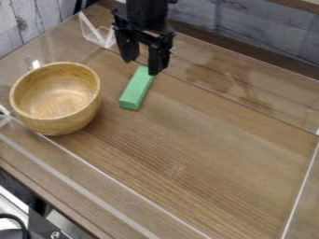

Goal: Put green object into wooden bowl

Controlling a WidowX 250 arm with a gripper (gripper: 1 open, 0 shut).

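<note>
The green object (136, 90) is a small bright green bar lying flat on the wooden table, a little right of the wooden bowl (55, 96). The bowl stands upright and empty near the left edge. My black gripper (141, 56) hangs pointing down just above the far end of the green bar, its two fingers (156, 57) spread open with nothing between them.
A low clear plastic wall (149, 217) runs around the tabletop. A clear plastic bracket (95, 31) stands at the back left, just left of the gripper. Bare wood table (212, 131) stretches to the right and front.
</note>
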